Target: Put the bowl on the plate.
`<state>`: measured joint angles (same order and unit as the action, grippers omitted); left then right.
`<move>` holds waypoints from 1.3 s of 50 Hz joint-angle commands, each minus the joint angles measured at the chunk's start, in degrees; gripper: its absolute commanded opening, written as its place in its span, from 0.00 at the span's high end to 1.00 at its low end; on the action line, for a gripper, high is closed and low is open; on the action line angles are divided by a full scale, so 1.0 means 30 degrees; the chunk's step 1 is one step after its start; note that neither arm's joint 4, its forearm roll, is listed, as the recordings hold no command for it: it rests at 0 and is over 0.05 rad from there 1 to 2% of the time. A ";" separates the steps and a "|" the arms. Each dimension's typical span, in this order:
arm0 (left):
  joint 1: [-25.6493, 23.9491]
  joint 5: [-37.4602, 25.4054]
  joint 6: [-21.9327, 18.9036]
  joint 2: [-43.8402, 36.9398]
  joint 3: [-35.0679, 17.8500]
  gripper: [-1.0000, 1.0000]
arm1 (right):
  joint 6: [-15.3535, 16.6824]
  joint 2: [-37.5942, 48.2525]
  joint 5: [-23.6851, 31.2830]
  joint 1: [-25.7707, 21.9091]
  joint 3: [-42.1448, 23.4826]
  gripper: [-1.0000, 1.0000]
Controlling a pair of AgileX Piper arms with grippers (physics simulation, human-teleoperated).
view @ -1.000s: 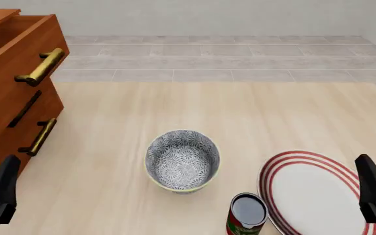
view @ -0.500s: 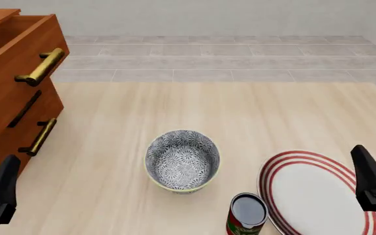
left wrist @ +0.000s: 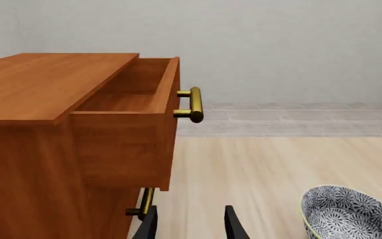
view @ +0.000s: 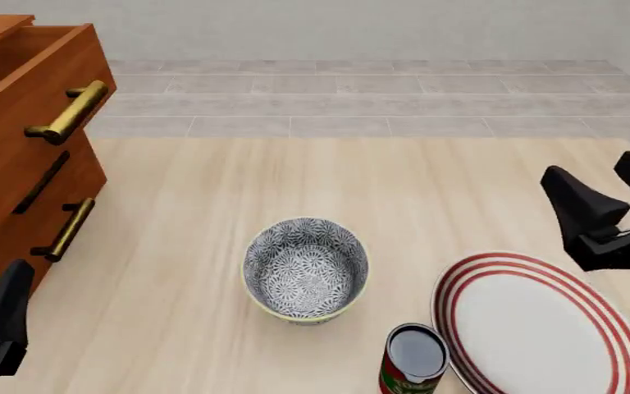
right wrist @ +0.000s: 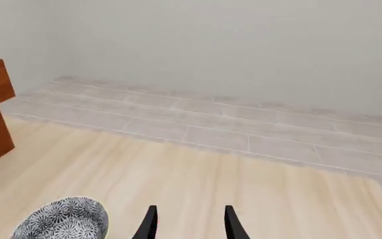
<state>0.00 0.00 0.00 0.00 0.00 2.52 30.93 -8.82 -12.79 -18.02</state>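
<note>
The bowl (view: 305, 269), grey-and-white floral with a pale rim, stands upright on the table near the middle; it also shows in the left wrist view (left wrist: 350, 217) and the right wrist view (right wrist: 63, 219). The plate (view: 528, 328), white with red rings, lies flat to the bowl's right at the near edge. My right gripper (view: 610, 193) hangs open and empty beyond the plate's far right rim, well right of the bowl; its fingertips (right wrist: 149, 224) frame bare table. My left gripper (left wrist: 189, 226) is open and empty at the near left, beside the cabinet.
A small red-labelled can (view: 413, 359) stands upright between bowl and plate, close to the plate's left rim. A wooden cabinet (view: 20, 148) with brass handles and an open top drawer (left wrist: 128, 99) fills the left side. Grey tiled floor lies beyond the table's far edge.
My right gripper has moved from the near right edge beside the plate, forward and slightly left, to beyond the plate's far rim. The left gripper, bowl, plate and can stay put.
</note>
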 commanded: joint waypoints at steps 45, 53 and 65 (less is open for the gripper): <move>0.0000 0.0000 0.0000 0.0000 0.0000 0.00 | -0.3619 1.5113 0.6148 -0.9066 -0.9957 0.00; 0.0000 0.0000 0.0000 0.0000 0.0000 0.00 | -0.3393 1.7205 0.7357 -0.8138 -1.1474 0.00; 0.0000 0.0000 0.0000 0.0000 0.0000 0.00 | -0.3720 1.7919 0.8071 -0.7826 -1.2145 0.00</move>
<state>0.00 0.00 0.00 0.00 0.00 -7.90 81.04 12.94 -37.30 -51.85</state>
